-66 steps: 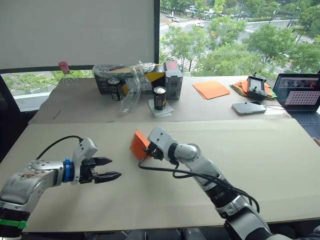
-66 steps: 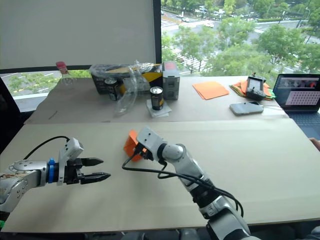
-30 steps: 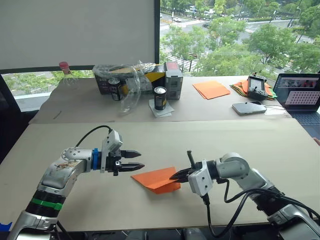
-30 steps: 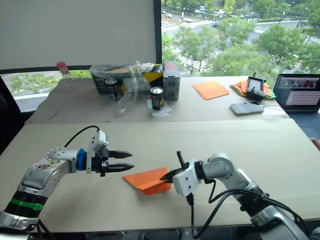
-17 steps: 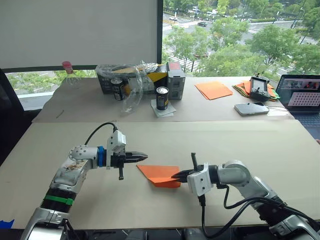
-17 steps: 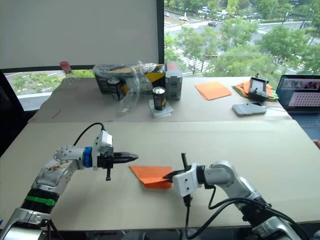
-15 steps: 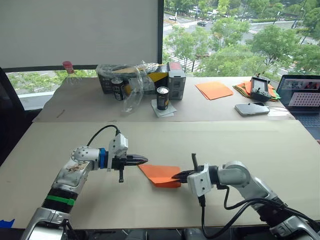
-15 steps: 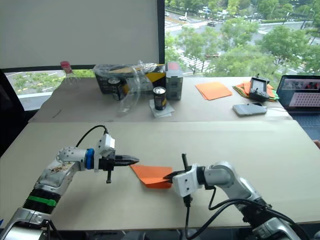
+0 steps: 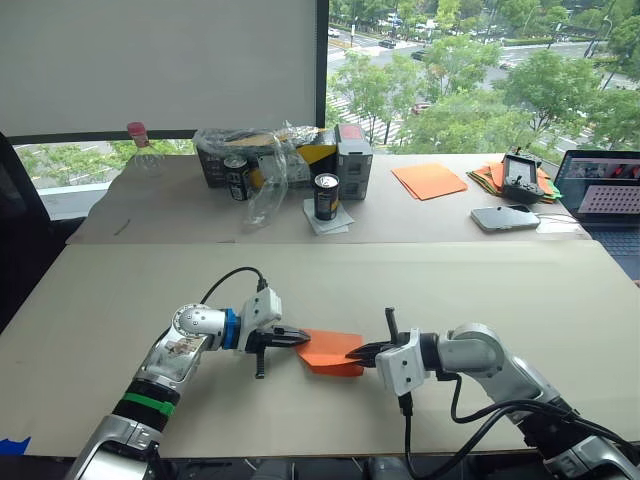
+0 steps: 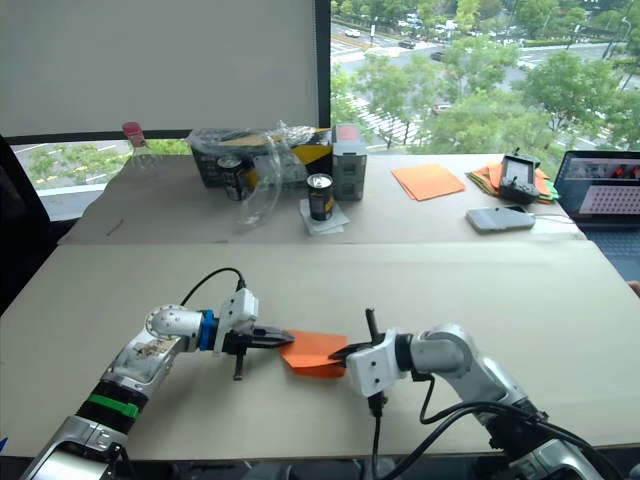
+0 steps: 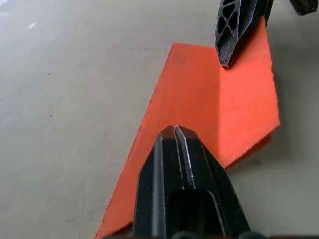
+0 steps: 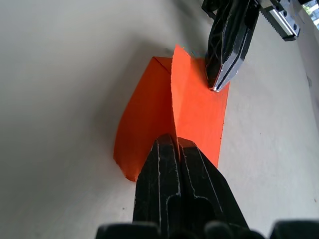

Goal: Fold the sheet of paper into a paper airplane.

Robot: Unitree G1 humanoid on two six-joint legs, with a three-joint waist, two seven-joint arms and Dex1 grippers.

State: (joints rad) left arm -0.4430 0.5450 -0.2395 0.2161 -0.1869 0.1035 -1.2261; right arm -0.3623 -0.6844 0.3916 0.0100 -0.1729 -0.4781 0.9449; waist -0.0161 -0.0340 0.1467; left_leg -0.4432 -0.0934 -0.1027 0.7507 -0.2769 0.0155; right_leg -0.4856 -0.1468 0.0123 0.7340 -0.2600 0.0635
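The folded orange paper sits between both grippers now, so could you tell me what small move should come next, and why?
Probably keep the shut left gripper pressed on the folded orange paper while the right one lets go of the flap to work the fold. Its fingertips rest on the paper's near end while the right gripper, shut on the raised flap, holds that up off the table, and the wrist views show one flap standing up.

Lay low on the beige surface [image 9: 480, 290] as a bright-orange, layered, pointed sheet of paper [image 9: 330, 350], one flap raised along a crease. Was pressed from above by left pincer [image 9: 305, 338] and pinched at the flap by right pincer [image 9: 356, 351].
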